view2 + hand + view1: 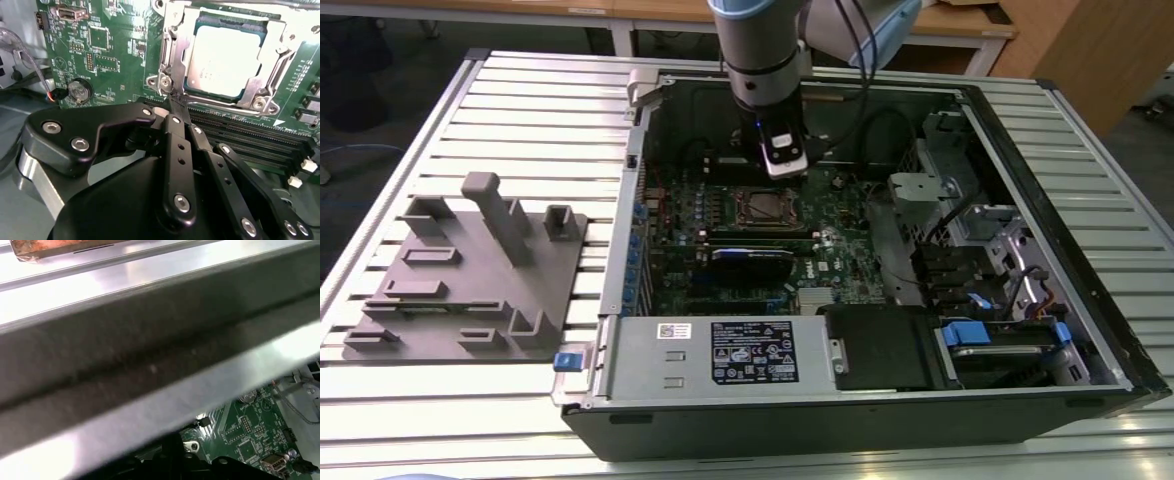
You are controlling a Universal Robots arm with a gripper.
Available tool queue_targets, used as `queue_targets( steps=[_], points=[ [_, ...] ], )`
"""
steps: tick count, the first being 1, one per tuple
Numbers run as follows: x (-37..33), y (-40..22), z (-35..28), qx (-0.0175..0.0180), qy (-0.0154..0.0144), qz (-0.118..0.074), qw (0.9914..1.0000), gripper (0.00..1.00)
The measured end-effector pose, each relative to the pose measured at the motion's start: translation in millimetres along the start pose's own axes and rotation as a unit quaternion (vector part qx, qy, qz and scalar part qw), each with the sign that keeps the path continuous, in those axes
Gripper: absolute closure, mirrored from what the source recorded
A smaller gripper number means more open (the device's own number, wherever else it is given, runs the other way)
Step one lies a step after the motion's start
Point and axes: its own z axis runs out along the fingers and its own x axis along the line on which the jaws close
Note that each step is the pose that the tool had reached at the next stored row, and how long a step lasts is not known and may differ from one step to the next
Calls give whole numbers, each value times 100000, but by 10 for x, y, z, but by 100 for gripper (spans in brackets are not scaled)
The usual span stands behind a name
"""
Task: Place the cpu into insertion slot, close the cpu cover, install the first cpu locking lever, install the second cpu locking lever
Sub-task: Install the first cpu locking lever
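Observation:
The cpu (225, 57) lies flat in the insertion slot (767, 208), its silver-grey top showing through the window of the cpu cover (277, 50), which is down over it. A thin metal locking lever (171, 60) runs along one side of the socket. My gripper (176, 100) is shut, and its black fingertips (172, 107) meet at the end of that lever, by the socket's corner. In the exterior view the gripper (783, 165) hangs just behind the socket, inside the open computer case.
Long black memory slots (250, 135) lie beside the socket, and a coin battery (79, 90) sits on the green board. The case wall (150, 365) is close to the wrist. A grey power-supply box (720, 350) fills the case front. A grey fixture (467, 270) stands on the exterior view's left.

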Motion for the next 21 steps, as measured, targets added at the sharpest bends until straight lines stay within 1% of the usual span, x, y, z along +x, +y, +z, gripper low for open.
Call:
queue_targets(
  steps=[6,12,15,16,21],
  points=[
    [-6,-18,5,1,-8,0,100000,90],
    [-3,-22,17,-30,3,6,100000,90],
    [-1,-23,21,-389,137,104,99999,90],
    [-1,-23,21,-450,164,124,99999,90],
    [-3,-30,23,-527,194,140,99998,90]
  ],
)
